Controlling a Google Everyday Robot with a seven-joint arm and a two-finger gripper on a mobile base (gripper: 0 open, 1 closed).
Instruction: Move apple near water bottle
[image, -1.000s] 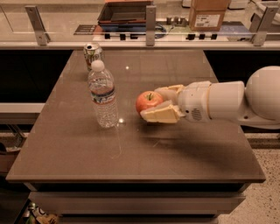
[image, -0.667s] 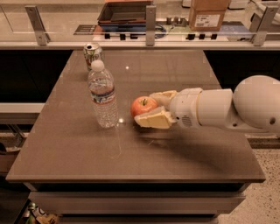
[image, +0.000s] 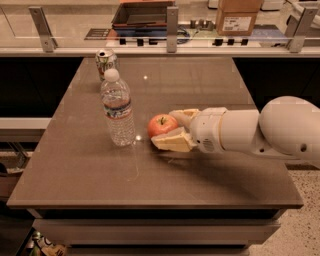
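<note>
Just right of the bottle (image: 118, 112), the apple (image: 161, 124) is in the opening pincer (image: 166, 129), one finger behind it and one in front, low over the desk (image: 210, 75). I cannot tell whether it touches the surface. The pincer reaches in from the bottle's right, so the apple leads toward the bottle with a narrow gap left. Against a second ago, apple and pincer have come leftward and lower, closer to the bottle.
</note>
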